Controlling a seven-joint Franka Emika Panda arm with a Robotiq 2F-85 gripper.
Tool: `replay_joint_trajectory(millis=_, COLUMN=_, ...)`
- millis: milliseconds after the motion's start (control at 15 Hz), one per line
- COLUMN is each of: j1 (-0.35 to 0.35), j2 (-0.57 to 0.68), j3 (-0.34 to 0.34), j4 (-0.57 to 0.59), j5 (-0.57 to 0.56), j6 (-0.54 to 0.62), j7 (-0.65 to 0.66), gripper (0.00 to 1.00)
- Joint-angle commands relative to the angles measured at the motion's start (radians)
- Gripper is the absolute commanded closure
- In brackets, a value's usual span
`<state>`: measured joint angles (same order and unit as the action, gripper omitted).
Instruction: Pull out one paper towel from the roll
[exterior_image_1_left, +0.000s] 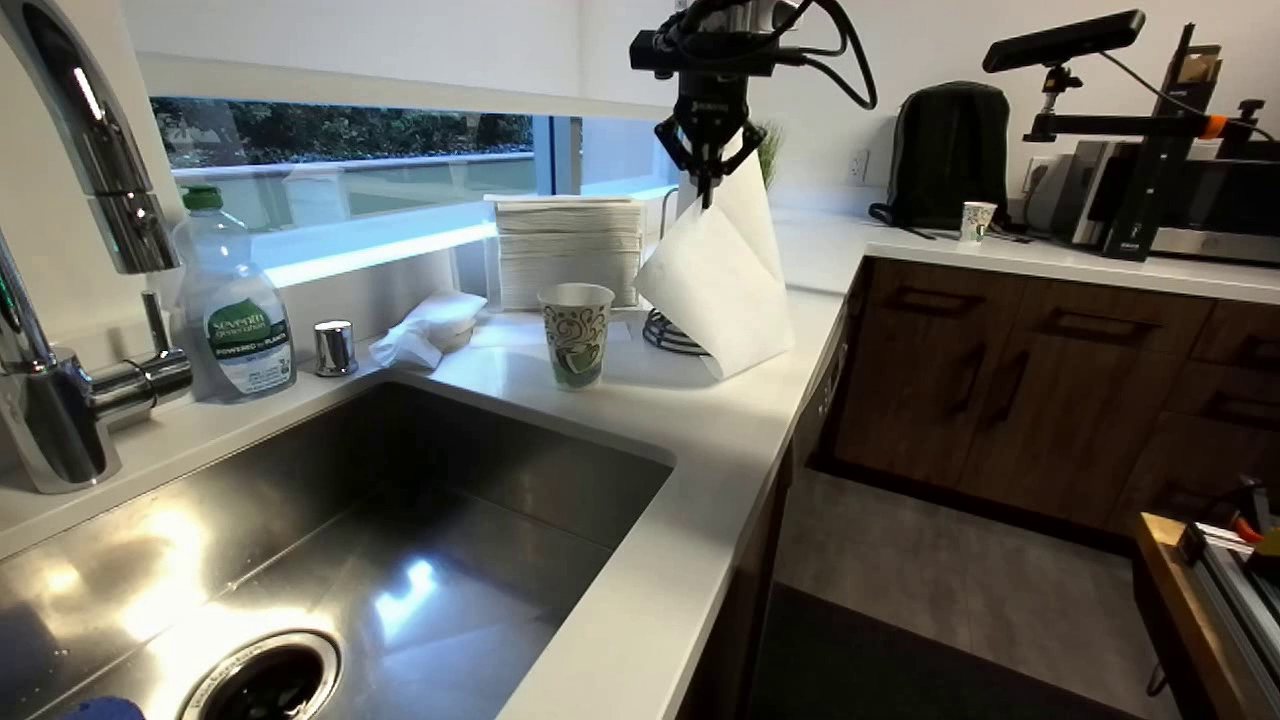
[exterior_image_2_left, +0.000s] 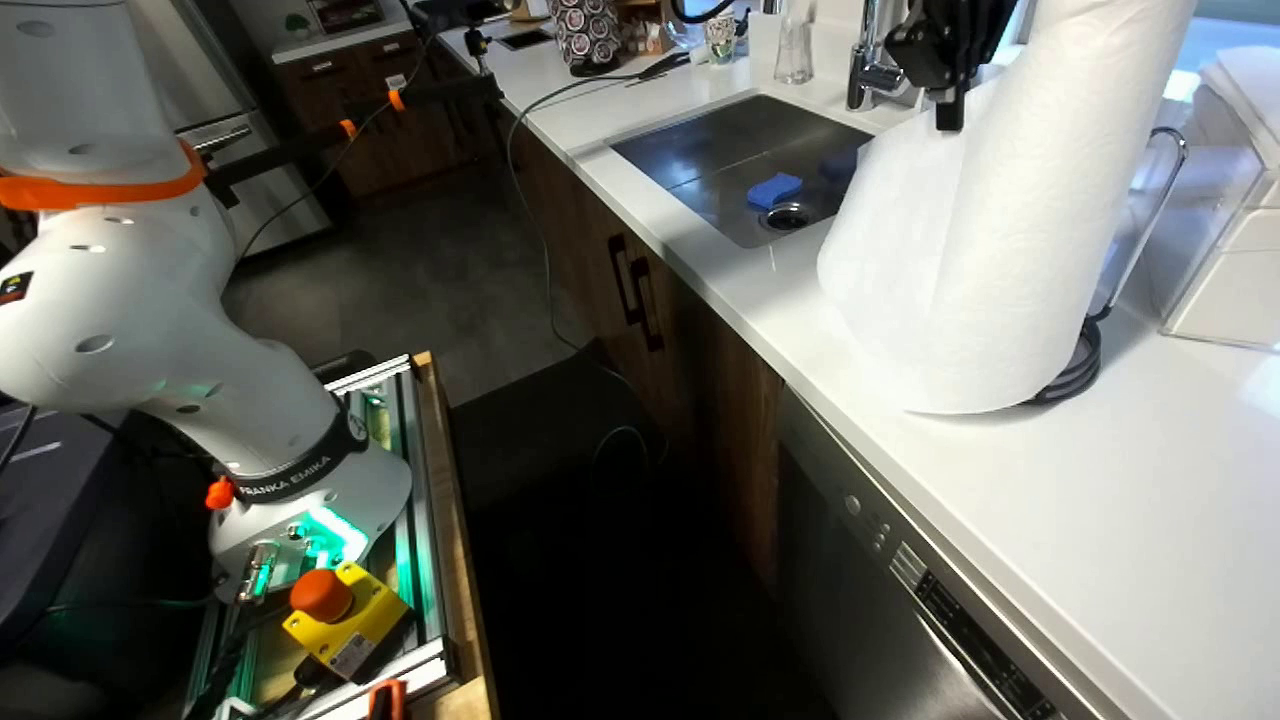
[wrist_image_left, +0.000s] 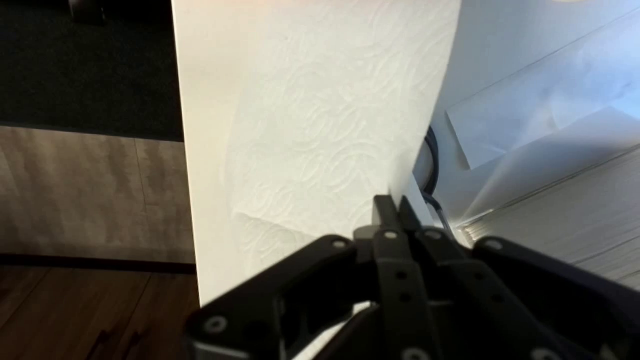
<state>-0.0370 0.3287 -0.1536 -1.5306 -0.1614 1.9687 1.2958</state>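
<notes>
The hand (wrist_image_left: 395, 202) pointed downward, its two fingers brought together and pinching the paper towel (exterior_image_1_left: 725, 295) by an edge. Below the grip the towel hung in a broad white drape; in the wrist view it showed an embossed swirling pattern. It spread from the side of the roll (exterior_image_2_left: 1070, 200) and seemed joined to it there. The roll stood on its holder (exterior_image_2_left: 1085, 365), whose dark wire base (exterior_image_1_left: 670, 340) showed partly in both exterior views, on the white surface (exterior_image_2_left: 1150, 520). Whether the towel's lower edge touched that surface I could not tell.

Near the roll was a stack of folded paper (exterior_image_1_left: 570, 255), and in front of that, closer to the sink (exterior_image_1_left: 570, 480), stood a patterned paper cup (exterior_image_1_left: 577, 345). A crumpled white item (exterior_image_1_left: 415, 340) lay just beyond the sink's corner. Beside the faucet (exterior_image_1_left: 60, 420) stood a soap bottle (exterior_image_1_left: 240, 330) with a green cap (exterior_image_1_left: 202, 197). A blue sponge (exterior_image_2_left: 774, 190) lay in the sink, next to the drain (exterior_image_2_left: 786, 217). Farther off, a black backpack (exterior_image_1_left: 950, 150) stood by the wall (exterior_image_1_left: 830, 110) with a smaller cup (exterior_image_1_left: 976, 222) near it.
</notes>
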Motion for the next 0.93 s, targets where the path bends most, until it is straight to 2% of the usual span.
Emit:
replay_joint_trajectory(millis=0, j1=0.01, j2=-0.038, j3=-0.001, j4=-0.055, j5=-0.02, j6=0.031, j7=0.003, gripper=1.0)
replay_joint_trajectory(millis=267, j1=0.001, j2=-0.055, j3=0.013, j4=-0.089, j5=0.011, j6=0.067, j7=-0.057, gripper=1.0)
replay_joint_trajectory(millis=867, j1=-0.009, j2=-0.119, j3=0.012, j4=-0.177, j5=0.01, j6=0.266, j7=-0.243, gripper=1.0)
